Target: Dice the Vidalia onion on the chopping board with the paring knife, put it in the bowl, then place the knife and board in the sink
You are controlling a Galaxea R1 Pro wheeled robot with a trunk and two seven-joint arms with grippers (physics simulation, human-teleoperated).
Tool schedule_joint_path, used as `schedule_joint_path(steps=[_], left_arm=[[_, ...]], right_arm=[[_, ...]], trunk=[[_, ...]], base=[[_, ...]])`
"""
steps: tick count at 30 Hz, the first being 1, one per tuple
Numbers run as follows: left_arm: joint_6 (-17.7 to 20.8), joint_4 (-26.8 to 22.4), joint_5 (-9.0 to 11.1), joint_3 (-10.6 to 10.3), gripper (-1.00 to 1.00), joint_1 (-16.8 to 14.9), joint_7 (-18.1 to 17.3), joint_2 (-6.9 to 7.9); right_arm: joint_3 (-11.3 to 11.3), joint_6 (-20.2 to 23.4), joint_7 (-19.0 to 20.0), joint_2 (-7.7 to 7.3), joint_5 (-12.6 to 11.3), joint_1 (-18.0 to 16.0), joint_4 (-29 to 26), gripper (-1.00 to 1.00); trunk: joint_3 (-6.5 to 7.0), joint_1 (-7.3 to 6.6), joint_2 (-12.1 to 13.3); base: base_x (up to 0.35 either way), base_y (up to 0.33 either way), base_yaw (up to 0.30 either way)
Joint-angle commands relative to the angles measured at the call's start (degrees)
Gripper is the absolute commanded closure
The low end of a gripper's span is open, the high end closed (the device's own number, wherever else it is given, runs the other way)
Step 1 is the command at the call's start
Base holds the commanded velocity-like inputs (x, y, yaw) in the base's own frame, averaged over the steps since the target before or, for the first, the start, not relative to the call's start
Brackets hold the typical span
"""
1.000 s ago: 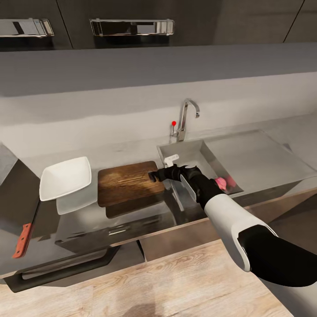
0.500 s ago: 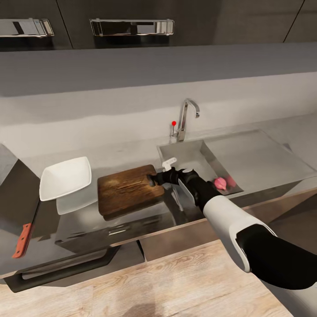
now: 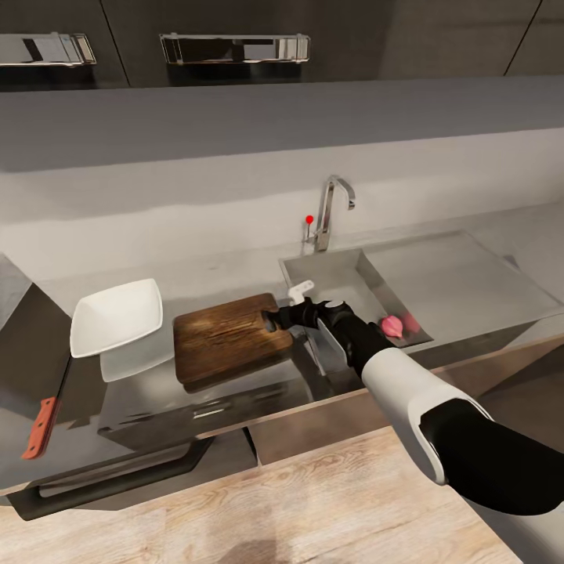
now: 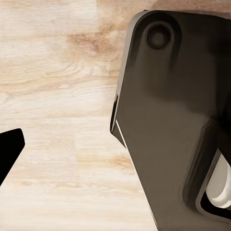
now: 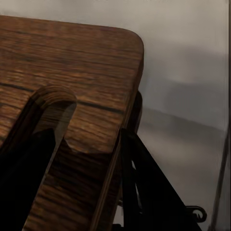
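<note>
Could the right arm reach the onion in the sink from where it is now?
Probably yes: the onion lies uncovered in the sink, just beside the right arm's forearm. But the right gripper is clamped on the board and must release it first.

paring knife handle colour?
Orange-red, on the paring knife at the countertop's left end; head view shows it best.

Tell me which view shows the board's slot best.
The right wrist view: the slot shows close up, cut through the board, with one dark finger of the right end effector lying over it. The head view shows the whole board, but the end effector covers that end. The left wrist view faces floor.
</note>
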Motion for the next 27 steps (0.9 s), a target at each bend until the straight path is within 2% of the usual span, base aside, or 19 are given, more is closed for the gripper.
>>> schedule_joint_path(steps=[1,27], left_arm=[[-0.14,-0.03,0.12,0.25,-1.0,0.0,-0.04,-0.03],[-0.14,0.04,0.13,0.25,-1.0,0.0,-0.04,-0.03]], right_arm=[[0.17,0.35,0.06,-0.14,-0.32,-0.04,-0.09,1.0],[-0.1,-2.87,-0.72,-0.55,-0.24,-0.04,0.94,1.0]], trunk=[[-0.08,0.03,-0.09],[-0.08,0.03,-0.09]], base=[[0.0,0.0,0.0],[0.0,0.0,0.0]])
